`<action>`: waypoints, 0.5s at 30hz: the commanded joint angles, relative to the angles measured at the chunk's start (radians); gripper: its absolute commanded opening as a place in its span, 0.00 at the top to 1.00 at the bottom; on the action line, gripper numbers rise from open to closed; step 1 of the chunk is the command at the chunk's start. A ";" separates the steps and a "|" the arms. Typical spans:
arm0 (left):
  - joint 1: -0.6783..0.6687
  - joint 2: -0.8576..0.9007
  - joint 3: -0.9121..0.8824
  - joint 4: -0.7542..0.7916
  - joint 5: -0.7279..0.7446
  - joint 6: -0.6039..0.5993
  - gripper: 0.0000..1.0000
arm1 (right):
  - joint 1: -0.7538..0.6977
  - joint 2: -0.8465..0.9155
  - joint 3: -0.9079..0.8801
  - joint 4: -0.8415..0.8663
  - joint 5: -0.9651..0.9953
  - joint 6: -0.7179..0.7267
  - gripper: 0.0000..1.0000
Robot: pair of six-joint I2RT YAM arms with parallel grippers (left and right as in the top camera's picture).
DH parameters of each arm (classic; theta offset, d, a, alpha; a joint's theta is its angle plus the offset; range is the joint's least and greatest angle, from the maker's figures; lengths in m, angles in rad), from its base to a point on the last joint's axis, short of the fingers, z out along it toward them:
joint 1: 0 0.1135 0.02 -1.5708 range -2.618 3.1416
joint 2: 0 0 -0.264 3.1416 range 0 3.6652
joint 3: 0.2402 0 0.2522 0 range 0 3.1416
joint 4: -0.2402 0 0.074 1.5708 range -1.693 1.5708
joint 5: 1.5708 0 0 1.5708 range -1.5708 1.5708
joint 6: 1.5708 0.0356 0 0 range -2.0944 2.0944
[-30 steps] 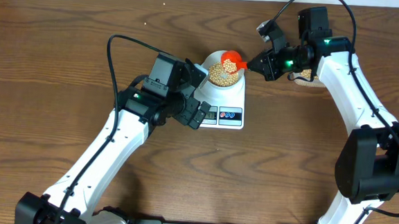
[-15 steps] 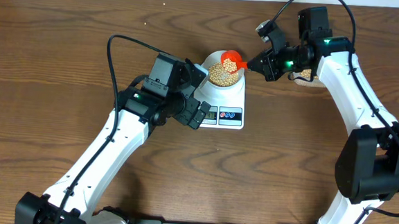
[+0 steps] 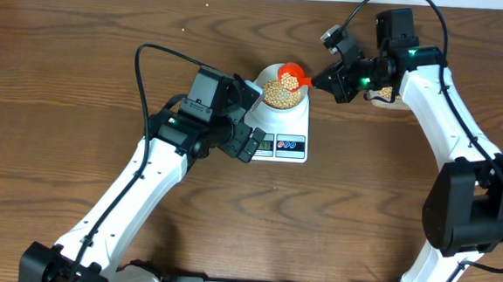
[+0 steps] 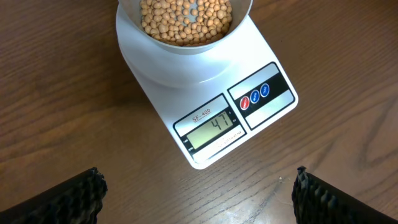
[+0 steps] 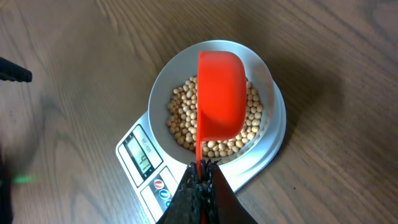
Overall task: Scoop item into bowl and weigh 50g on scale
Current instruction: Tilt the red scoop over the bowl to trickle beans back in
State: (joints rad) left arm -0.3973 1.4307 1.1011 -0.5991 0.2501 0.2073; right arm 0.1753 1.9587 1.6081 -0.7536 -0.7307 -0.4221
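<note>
The pale bowl [image 3: 282, 94] stands on the white scale [image 3: 291, 135] and holds many tan beans [image 3: 279, 94]. The scale's display [image 4: 209, 129] reads 47. My right gripper [image 3: 325, 78] is shut on the handle of an orange scoop [image 3: 291, 74], which is tilted above the bowl's right side; in the right wrist view the scoop [image 5: 221, 93] covers part of the beans [image 5: 186, 121]. My left gripper [image 3: 253, 141] is open and empty, just left of the scale's front, with the bowl [image 4: 186, 28] ahead of it.
A tub of beans [image 3: 381, 95] sits behind the right arm at the back right, mostly hidden. Cables run from both arms. Wood table [image 3: 80, 78] all around the scale.
</note>
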 commanded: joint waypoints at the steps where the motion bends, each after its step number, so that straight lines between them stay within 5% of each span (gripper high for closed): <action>1: 0.002 0.000 0.000 -0.003 0.008 0.009 0.02 | 0.003 -0.036 0.017 0.002 -0.008 -0.042 0.99; 15: 0.002 0.000 0.000 -0.003 0.008 0.009 0.02 | 0.003 -0.036 0.017 0.002 -0.009 -0.111 0.99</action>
State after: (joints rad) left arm -0.3973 1.4307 1.1011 -0.5991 0.2497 0.2077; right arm 0.1753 1.9587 1.6081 -0.7536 -0.7280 -0.4946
